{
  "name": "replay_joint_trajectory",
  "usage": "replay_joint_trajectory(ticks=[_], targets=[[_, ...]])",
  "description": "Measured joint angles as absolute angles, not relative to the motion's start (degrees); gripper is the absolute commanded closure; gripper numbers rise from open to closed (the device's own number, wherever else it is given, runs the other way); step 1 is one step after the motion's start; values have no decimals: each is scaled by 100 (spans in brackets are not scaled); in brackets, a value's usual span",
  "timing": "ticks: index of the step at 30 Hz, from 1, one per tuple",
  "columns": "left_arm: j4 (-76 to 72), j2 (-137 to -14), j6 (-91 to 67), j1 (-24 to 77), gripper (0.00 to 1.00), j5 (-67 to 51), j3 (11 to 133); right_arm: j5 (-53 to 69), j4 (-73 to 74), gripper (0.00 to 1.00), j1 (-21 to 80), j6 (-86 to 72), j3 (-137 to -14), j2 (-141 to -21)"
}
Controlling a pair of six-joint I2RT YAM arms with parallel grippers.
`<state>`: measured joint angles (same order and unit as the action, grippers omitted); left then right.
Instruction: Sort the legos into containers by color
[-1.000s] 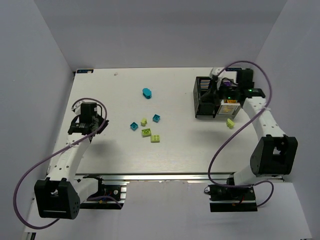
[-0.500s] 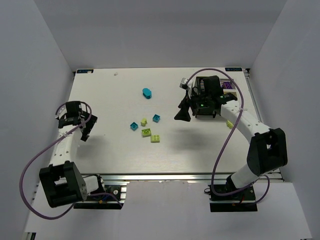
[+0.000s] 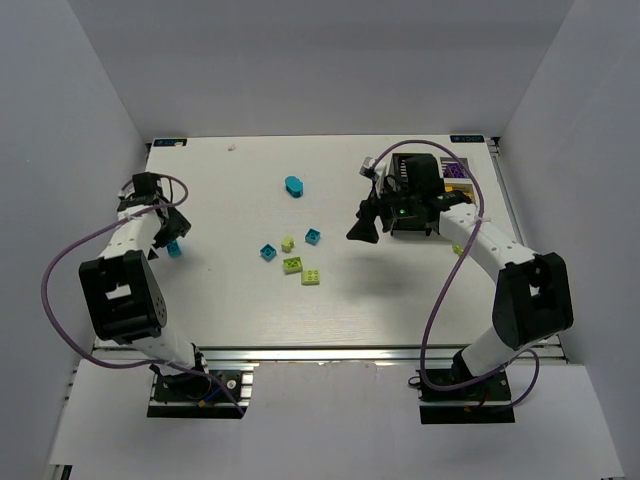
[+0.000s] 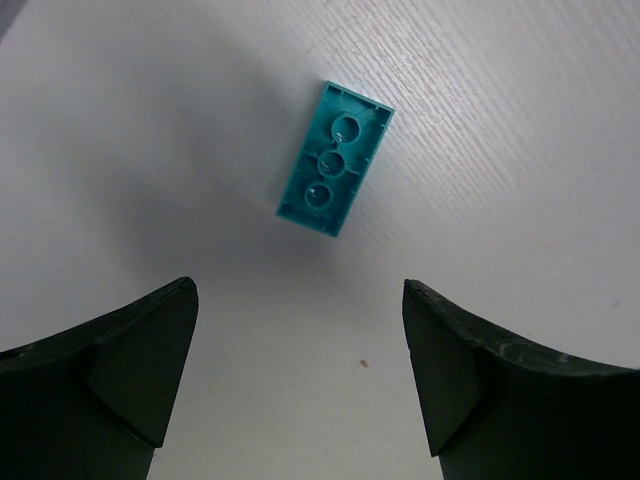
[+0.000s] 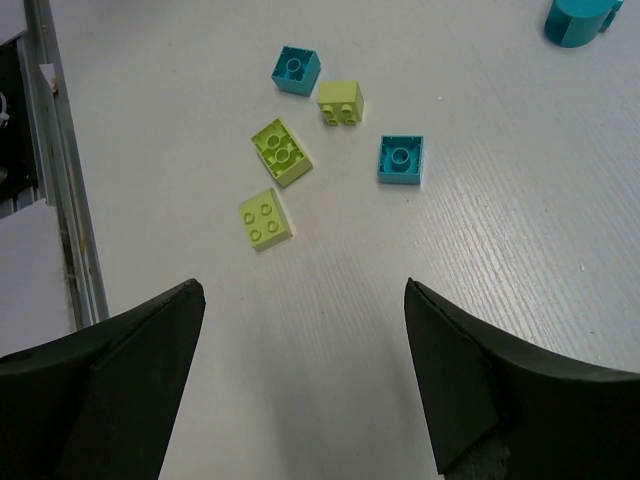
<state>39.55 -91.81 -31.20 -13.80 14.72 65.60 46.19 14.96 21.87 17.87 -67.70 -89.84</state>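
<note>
Nearest you, five small lime and teal studded bricks [image 5: 281, 151] huddle mid-tabletop [image 3: 230, 300]. Your right fingers [image 5: 120, 380] hang wide and empty just to their right, so a careless drop could shove a neighbour. Out left, your left fingers [image 4: 130, 370] are wide too, nothing held. The teal oblong plastic brick [image 4: 335, 158] lies hollow side up ahead of them, long axis diagonal to the closing line. Pinch now and it may twist away. Far right sits the white compartmented tray [image 3: 463, 183].

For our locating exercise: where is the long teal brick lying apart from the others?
Top view: the long teal brick lies near the table's left edge. Left wrist view: underside up, ahead of the open left end effector.
</note>
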Motion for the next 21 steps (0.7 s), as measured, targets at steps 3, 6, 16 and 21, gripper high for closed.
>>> replay_joint_trajectory(ticks=[3,6,16,21], targets=[[3861,-9461,-2453,-1382,9,1599,6678,4619,1481,15,2187,1750,-6770,-9028],[3673,-9717,-1857,-1382,13,1564,6685,4619,1485,15,2187,1730,-6770,-9083],[2757,-10208,-537,-1382,23,1240,6602,4550,1673,11,2187,1758,-6825,-9166],[2464,-10545,-421,-1420,25,1079,6606,4501,1699,11,2187,1758,-6825,-9166]])
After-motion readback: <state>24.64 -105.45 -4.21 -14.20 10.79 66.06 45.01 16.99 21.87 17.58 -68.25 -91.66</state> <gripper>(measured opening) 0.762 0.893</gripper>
